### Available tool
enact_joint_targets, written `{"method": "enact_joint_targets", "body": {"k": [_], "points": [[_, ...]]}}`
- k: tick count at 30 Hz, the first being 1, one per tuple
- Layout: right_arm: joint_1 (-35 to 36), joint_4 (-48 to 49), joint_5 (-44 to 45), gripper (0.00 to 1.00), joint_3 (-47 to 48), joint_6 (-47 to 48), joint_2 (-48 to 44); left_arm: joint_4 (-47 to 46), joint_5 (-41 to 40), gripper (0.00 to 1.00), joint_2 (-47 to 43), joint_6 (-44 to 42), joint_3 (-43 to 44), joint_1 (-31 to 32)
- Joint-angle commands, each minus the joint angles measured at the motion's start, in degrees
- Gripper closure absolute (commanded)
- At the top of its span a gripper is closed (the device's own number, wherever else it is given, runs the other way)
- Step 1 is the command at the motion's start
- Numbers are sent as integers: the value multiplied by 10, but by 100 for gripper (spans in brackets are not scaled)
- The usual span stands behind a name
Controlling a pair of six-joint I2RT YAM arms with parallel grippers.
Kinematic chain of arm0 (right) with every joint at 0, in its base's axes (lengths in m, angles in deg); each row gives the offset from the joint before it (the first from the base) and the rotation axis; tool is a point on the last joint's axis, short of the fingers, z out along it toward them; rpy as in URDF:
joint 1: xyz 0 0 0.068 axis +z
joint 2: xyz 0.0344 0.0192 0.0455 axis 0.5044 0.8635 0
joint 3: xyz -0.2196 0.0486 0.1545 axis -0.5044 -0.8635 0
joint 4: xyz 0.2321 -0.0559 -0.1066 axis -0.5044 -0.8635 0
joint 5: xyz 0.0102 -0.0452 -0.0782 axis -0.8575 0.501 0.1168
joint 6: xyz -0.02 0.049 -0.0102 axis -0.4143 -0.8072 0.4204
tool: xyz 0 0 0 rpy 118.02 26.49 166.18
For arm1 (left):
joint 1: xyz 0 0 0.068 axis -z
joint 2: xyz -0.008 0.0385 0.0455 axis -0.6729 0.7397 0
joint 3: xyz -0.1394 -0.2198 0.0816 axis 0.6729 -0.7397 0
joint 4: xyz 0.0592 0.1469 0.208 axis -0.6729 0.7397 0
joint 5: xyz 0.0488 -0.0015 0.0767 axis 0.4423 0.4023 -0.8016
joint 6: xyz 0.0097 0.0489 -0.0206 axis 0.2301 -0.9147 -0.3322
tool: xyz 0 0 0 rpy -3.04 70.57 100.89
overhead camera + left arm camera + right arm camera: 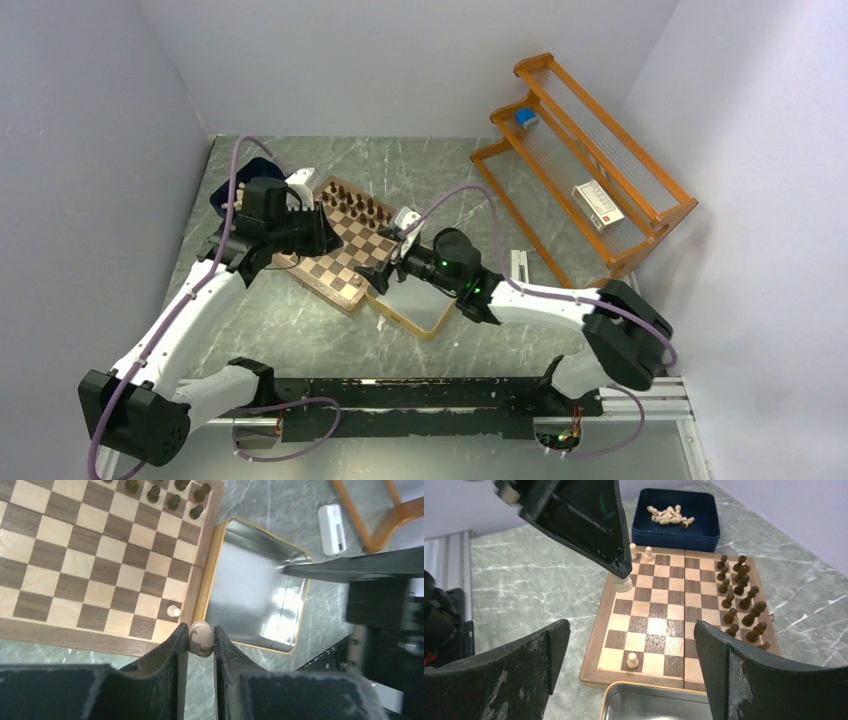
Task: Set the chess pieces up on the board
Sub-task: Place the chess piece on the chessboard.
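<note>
Left pincer (201, 633) clamped on pale chess piece (201, 643) over board (75, 636) edge, right pincer (631, 629) wide open, empty

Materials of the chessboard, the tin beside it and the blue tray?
Chessboard: wood, satin finish; grain shows in the squares and rim.
Tin: shiny metal with a gold-coloured rim; mirror-like glare.
Tray: probably plastic, matte navy; uniform colour, rounded corners.

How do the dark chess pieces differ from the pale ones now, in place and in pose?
The dark pieces stand in two rows along one side of the board; only a few pale pieces stand on it. Most pale ones lie heaped in the navy tray, and the left gripper holds one; no dark piece lies there. Both are small turned wood.
</note>
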Motion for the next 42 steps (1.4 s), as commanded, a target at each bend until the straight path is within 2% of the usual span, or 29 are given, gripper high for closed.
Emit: {"method": "enact_joint_targets", "body": {"k": [1,9,17,26,42], "points": [[0,-37,30,0,-26,-14,-93,33,-83,88,-6,-16,14,26],[0,-130,78,0,-63,-47,-234,8,-199,88,17,12,-33,79],[0,-189,133,0,-78,-27,-319,-39,-280,89,57,59,-93,144],[0,-212,142,0,-81,-26,-355,-67,-360,89,69,79,-122,180],[0,-221,152,0,-82,-10,-372,-113,-379,89,95,84,-157,182]]}}
